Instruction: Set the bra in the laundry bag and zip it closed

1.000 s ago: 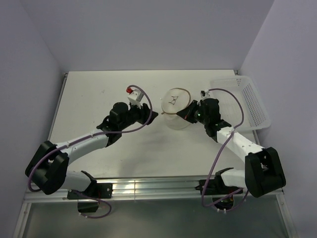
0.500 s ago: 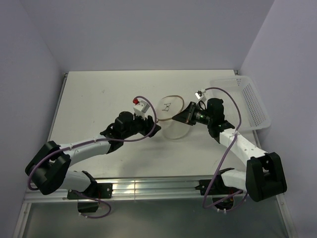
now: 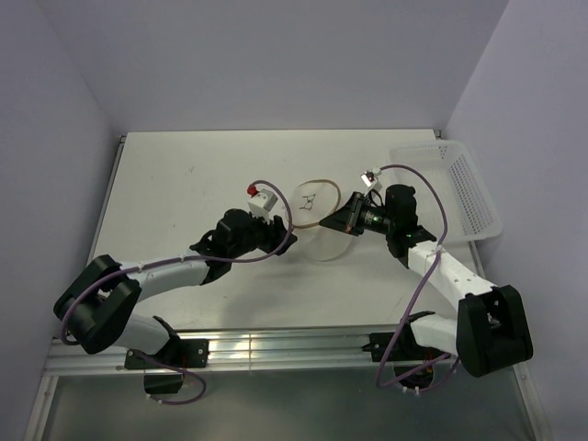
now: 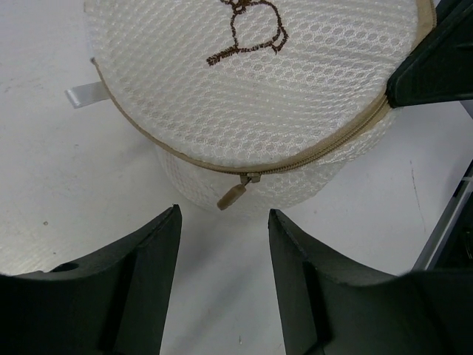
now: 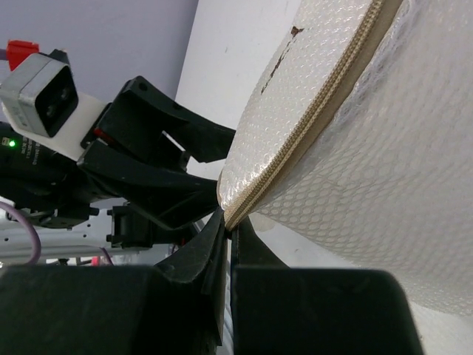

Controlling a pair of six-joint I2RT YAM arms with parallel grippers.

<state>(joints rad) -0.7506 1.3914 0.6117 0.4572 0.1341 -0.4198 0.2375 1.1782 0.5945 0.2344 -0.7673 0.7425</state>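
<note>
The laundry bag (image 3: pixel 319 220) is a white mesh drum with tan rims, tilted so its printed face (image 3: pixel 310 197) points up and left. My right gripper (image 3: pixel 336 220) is shut on the bag's tan zipper rim (image 5: pixel 295 159) at its right edge. My left gripper (image 3: pixel 287 241) is open and empty just left of the bag, fingertips (image 4: pixel 168 222) apart. The tan zipper pull (image 4: pixel 233 195) hangs just beyond them, untouched. The zipper line (image 4: pixel 325 148) looks closed where it shows. The bra is not visible in any view.
A white perforated plastic basket (image 3: pixel 464 188) stands at the table's right edge. My left gripper (image 5: pixel 159 159) fills the left of the right wrist view. The right gripper's finger (image 4: pixel 436 63) shows at the bag's right in the left wrist view.
The right gripper has tipped the bag up and drawn it slightly left. The left gripper has moved toward me and down, coming in low beside the bag near the zipper pull.
</note>
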